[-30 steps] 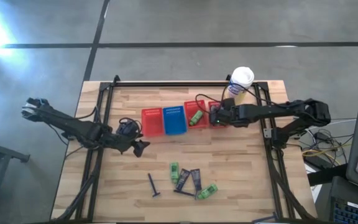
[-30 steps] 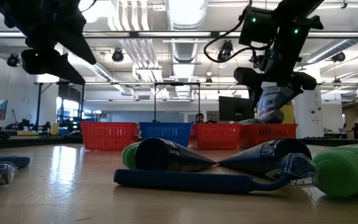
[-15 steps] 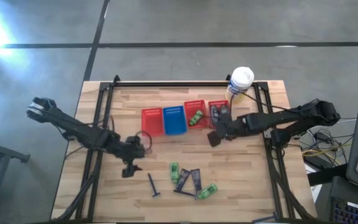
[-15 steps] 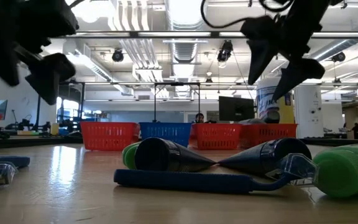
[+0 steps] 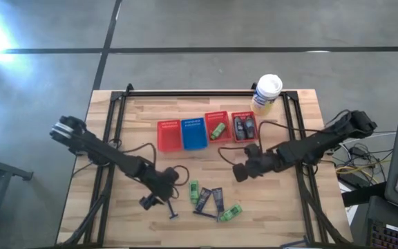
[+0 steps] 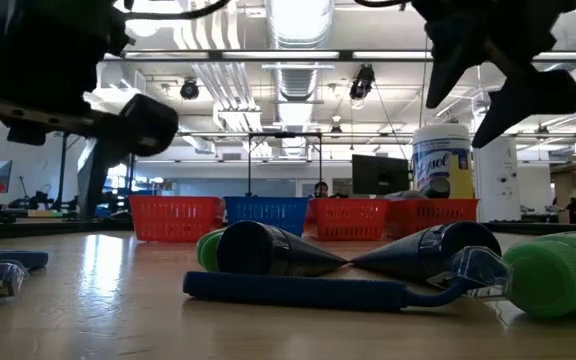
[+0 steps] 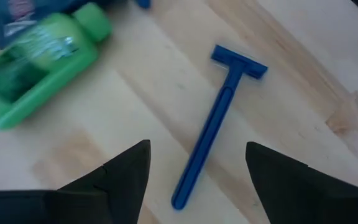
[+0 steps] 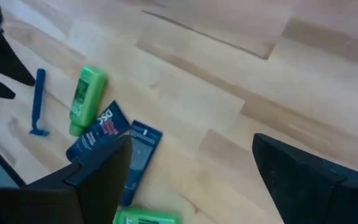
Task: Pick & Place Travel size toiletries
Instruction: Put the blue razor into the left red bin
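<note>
Left hand [image 5: 150,201] hangs over the front-left of the counter [image 5: 275,200], fingers [image 7: 126,168] spread wide, nothing in them; blue razor [image 7: 219,121] lies on the wood right between them in the left wrist view, not touched. Green bottle [image 7: 39,56] just beside the razor, cut off at that frame's edge. Right hand [image 5: 241,171] hovers mid-counter, right of centre, fingers [image 8: 101,171] wide apart, empty. Its wrist view shows the loose cluster: razor, green bottle, two dark flat tubes [image 8: 114,152], second green bottle [image 8: 145,218] only partly in frame. From above, cluster sits near the front edge, between the two hands and toward the front; tubes lie side by side in a V, easy to tell apart. Second razor under the tubes seen in the low view [image 6: 318,290]. Baskets in a row at the back: red [image 5: 168,135], blue [image 5: 194,133], red [image 5: 218,126] with a green bottle inside, red [image 5: 244,127] with two dark items, type unclear. Wipes canister [image 5: 267,93] at back right.
</note>
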Controlling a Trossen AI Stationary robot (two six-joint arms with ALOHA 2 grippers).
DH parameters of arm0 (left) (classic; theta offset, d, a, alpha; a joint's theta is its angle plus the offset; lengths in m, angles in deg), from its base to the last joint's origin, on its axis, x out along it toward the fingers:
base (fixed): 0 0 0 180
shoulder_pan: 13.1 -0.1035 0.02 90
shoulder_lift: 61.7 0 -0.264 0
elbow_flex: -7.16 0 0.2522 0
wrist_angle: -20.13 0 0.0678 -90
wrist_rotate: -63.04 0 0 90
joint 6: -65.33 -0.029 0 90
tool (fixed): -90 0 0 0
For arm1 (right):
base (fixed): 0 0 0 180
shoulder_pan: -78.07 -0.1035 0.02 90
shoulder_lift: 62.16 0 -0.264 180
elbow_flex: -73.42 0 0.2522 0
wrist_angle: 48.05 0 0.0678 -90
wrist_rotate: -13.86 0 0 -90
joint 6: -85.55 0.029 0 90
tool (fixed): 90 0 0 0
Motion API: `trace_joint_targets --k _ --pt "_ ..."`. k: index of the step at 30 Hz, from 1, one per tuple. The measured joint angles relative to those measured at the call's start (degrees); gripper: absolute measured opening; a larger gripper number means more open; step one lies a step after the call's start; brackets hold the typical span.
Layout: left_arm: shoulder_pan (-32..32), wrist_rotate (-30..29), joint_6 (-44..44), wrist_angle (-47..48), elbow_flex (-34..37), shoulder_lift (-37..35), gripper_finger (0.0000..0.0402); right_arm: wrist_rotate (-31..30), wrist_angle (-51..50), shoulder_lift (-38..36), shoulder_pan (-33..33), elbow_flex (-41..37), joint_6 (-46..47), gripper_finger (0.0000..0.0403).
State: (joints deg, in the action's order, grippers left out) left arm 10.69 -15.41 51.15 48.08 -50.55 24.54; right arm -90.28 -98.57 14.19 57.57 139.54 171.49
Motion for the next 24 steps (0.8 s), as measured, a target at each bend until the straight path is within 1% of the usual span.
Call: trace_joint_targets --k 7,11,14,19,22,23,24 --pt "1.27 0.38 -3.75 -0.11 -2.77 7.20 0.0245 -3.69 0.05 0.01 -2.18 0.00 2.61 0.0321" --pt "2.20 -0.52 -3.74 -0.25 -3.82 9.40 0.0217 -3.84 -0.02 0.01 -2.27 -0.02 2.34 0.0328" --pt "2.56 -1.31 -3.73 -0.27 -4.34 10.16 0.0181 -3.88 -0.38 0.01 -2.25 -0.02 2.16 0.0333" --pt "2.56 -1.42 -3.45 -0.76 -4.52 10.11 0.0101 -3.88 -0.54 0.01 -2.25 -0.04 1.94 0.0340" --pt "2.46 -1.02 -1.59 -0.59 -4.52 9.99 0.0045 -4.00 -0.46 -0.01 -2.25 -0.04 1.51 0.0340" --pt "2.33 -0.69 -0.28 -0.28 -4.52 9.97 0.0031 -4.12 -0.41 -0.01 -2.25 -0.04 1.51 0.0337" --pt "2.21 -0.50 1.48 0.03 -4.52 9.94 0.0028 -4.32 -0.41 -0.02 -2.25 -0.04 1.66 0.0334"
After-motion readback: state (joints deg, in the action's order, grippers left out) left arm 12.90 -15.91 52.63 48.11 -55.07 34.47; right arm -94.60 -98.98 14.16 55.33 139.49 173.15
